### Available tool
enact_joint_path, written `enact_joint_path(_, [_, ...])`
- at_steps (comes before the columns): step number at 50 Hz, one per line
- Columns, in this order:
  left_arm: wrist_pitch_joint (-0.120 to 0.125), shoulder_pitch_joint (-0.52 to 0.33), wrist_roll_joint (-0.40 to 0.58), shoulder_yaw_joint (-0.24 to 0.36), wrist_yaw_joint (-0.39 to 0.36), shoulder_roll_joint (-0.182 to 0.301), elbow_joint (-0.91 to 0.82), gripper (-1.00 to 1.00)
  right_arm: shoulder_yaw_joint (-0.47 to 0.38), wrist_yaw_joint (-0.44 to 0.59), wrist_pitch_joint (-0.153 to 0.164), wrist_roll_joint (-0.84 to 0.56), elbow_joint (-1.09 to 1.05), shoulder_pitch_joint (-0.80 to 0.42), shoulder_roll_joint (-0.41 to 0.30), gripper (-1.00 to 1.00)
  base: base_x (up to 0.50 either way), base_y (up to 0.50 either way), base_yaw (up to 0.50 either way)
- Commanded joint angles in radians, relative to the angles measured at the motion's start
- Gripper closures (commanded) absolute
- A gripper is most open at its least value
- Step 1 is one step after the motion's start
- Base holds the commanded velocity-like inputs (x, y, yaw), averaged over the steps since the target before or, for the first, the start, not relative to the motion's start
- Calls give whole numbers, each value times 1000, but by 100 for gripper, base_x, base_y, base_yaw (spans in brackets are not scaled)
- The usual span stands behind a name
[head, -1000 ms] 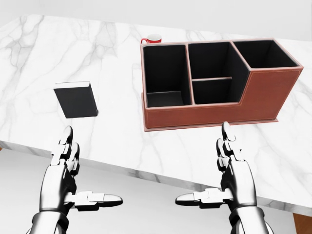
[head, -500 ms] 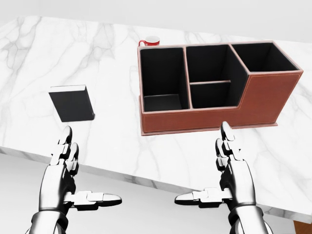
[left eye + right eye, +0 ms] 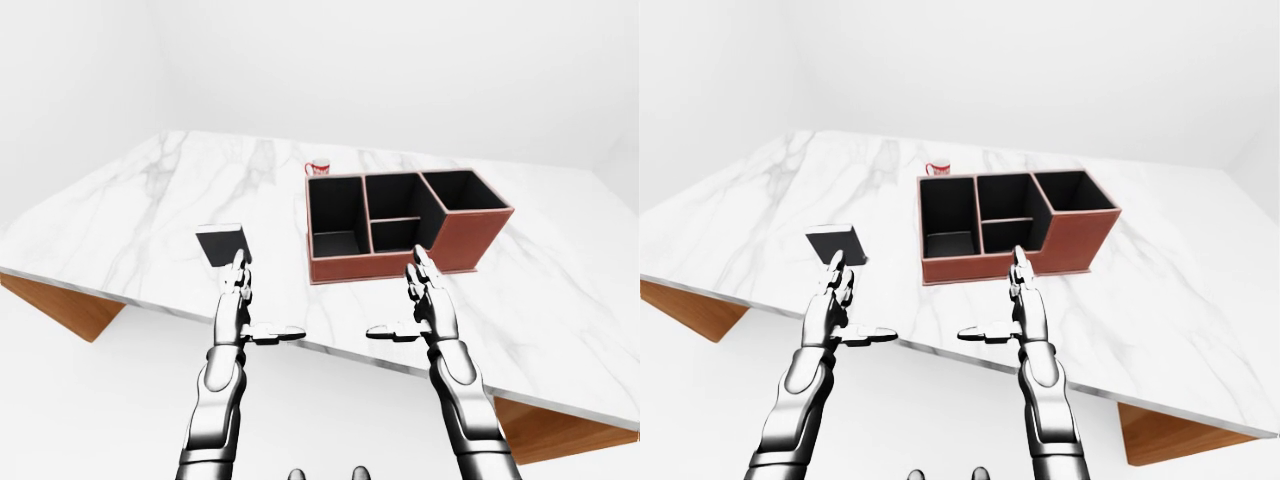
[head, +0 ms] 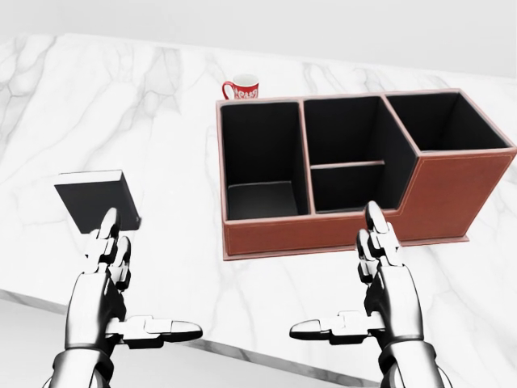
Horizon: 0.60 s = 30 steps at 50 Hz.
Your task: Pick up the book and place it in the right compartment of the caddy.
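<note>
A black book (image 4: 91, 197) stands upright on the white marble table (image 4: 161, 121), at the left of the head view. The red-brown caddy (image 4: 323, 236) with black compartments stands to its right; its right compartment (image 4: 446, 121) is the tall one and holds nothing. My left hand (image 4: 133, 284) is open, its fingertips (image 4: 110, 220) showing in front of the book's lower part, not touching it that I can tell. My right hand (image 4: 347, 283) is open below the caddy's low wall. Both hands are empty.
A red and white mug (image 4: 242, 87) stands above the caddy's left compartment in the head view. The table's near edge (image 3: 330, 350) runs under my hands, with wooden supports (image 3: 62, 306) beneath it. White walls surround the table.
The camera has moved toward the table: book, caddy and mug sit lower and larger in the head view. Both hands keep the same open pose.
</note>
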Motion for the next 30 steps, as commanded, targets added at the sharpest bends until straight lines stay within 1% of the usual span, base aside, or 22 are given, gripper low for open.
enact_joint_path(1, [0,3,1,-1,0,0,-4,-100,2,2,-1,-4,-4,4,0,-100,26,7,0])
enact_joint_path(5, [6,7,1,-2,-2,1,-14,-100,2,2,-4,-5,0,4,0,-100,26,7,0])
enact_joint_path(7, [0,7,2,-2,-2,0,-8,-100,3,2,-3,-7,-3,5,0,-100,26,7,0])
enact_joint_path(9, [2,5,2,0,-3,1,-7,-100,3,2,2,-8,-6,5,0,-100,26,7,0])
enact_joint_path(10, [4,4,1,0,-3,1,-8,-100,3,2,-3,-8,0,4,1,-100,26,7,0])
enact_joint_path(12, [-2,4,1,1,-4,1,-2,-100,3,1,0,-8,-4,5,1,-100,26,7,0])
enact_joint_path(13, [-10,2,1,1,-3,1,8,-100,2,2,-1,-8,0,3,1,-100,26,7,0])
enact_joint_path(15, [-2,0,0,2,-3,1,3,-100,1,1,-2,-6,6,0,1,-100,26,7,0])
enact_joint_path(17, [3,0,-1,2,-2,1,1,-100,0,0,6,-5,3,-3,1,-100,26,7,0])
enact_joint_path(18, [10,1,0,1,-1,0,-7,-100,0,-1,9,-5,0,-2,1,-100,26,7,0])
enact_joint_path(19, [4,1,0,1,-1,0,1,-100,0,0,3,-4,8,-3,1,-100,26,7,0])
enact_joint_path(22, [9,-1,-1,2,-1,1,-3,-100,0,0,2,-5,9,-3,0,-100,26,7,0])
enact_joint_path(23, [0,-1,-1,2,-2,1,5,-100,1,0,2,-5,8,-2,0,-100,25,7,0])
enact_joint_path(24, [7,0,0,1,-1,1,-3,-100,1,0,2,-6,7,-2,0,-100,26,7,0])
enact_joint_path(25, [6,-1,0,1,-1,1,-1,-100,1,0,3,-6,5,-2,0,-100,26,7,0])
enact_joint_path(26, [6,0,0,1,-1,1,-3,-100,0,1,-3,-6,10,-2,0,-100,26,7,0])
enact_joint_path(27, [3,0,0,1,-1,1,0,-100,1,0,4,-6,2,-1,0,-100,25,7,0])
enact_joint_path(29, [-5,1,1,1,-2,1,6,-100,1,1,2,-6,4,-1,0,-100,25,7,0])
enact_joint_path(30, [1,1,1,0,-1,0,1,-100,1,1,-1,-7,5,-1,0,-100,26,7,0])
